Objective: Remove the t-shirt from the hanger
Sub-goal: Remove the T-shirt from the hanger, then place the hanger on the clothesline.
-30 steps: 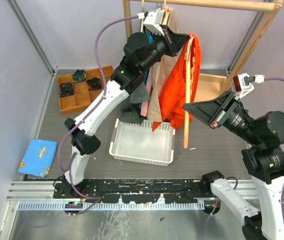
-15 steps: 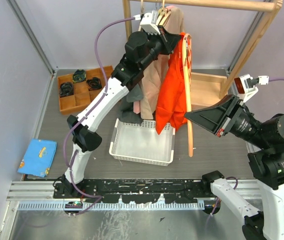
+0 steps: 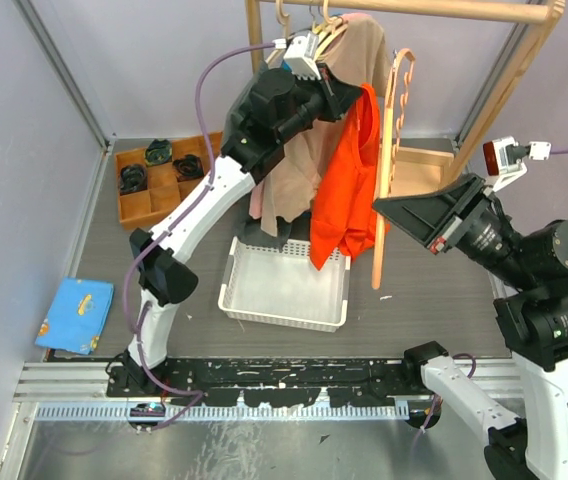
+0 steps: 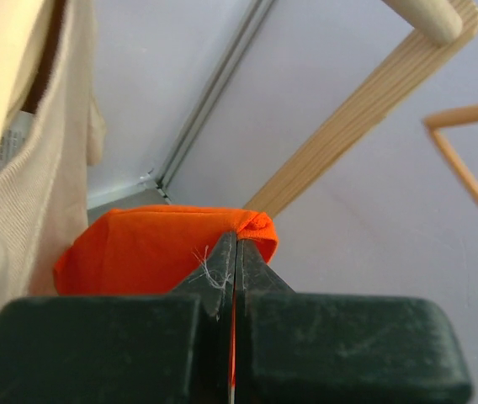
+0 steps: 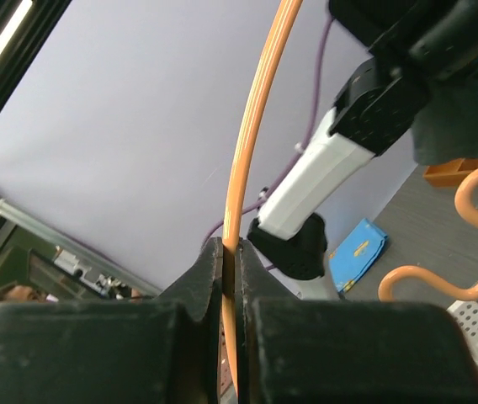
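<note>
At the middle of the desk stands a white perforated basket (image 3: 284, 290); in the overhead view the lower edge of the orange t-shirt (image 3: 349, 180) overlaps its far rim, and whether the two touch cannot be told; at the far left of the desk a wooden compartment tray (image 3: 142, 208) has dark items in three of its cells, too small to identify; a blue printed cloth (image 3: 74, 315) lies near the desk's near left corner, its print unreadable; the t-shirt hangs below the wooden rack (image 3: 444, 10), pinched at its top by the left gripper (image 3: 356, 92), whose jaws are closed on a fold of orange fabric in the left wrist view (image 4: 235, 252); the right gripper (image 3: 377, 207) is clamped shut on the thin orange hanger (image 3: 377, 255), just beside the shirt; whether any fabric lies on the hanger is hard to make out; a beige garment (image 3: 299, 150) hangs behind the left arm, and its inner label (image 4: 7, 139) is too blurred to read.
</note>
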`<state>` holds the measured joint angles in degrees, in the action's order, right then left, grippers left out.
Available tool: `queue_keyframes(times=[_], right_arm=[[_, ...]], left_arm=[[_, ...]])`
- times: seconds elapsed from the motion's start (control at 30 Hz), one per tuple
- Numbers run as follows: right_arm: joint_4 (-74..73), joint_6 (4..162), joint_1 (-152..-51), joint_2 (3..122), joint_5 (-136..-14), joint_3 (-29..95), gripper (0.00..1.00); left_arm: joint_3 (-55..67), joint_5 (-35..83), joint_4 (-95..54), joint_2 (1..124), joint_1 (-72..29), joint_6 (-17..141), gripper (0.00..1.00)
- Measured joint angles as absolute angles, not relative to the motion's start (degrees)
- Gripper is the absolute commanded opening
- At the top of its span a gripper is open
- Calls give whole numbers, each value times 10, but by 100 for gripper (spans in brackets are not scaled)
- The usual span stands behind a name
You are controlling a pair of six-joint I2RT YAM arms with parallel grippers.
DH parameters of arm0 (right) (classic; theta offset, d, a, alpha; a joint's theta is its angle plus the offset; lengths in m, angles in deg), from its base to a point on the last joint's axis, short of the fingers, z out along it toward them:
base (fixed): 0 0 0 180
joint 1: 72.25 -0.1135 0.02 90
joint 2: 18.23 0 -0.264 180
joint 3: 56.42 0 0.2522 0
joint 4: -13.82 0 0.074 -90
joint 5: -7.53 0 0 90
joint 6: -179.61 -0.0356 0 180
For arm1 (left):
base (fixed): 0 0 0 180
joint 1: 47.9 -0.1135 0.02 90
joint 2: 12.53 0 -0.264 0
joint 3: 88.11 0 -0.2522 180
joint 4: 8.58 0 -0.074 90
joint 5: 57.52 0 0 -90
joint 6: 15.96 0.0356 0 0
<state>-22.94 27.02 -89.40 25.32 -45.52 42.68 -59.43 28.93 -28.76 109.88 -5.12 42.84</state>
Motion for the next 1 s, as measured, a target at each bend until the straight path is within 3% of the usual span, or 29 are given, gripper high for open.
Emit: queue_keyframes(times=[0.57, 1.0], right_arm=[[-123, 280, -894, 344, -604, 353, 1], [-29, 283, -861, 404, -637, 353, 1]], left_arm=[[-434, 256, -307, 808, -35, 435, 0], [-422, 270, -372, 733, -35, 464, 0]])
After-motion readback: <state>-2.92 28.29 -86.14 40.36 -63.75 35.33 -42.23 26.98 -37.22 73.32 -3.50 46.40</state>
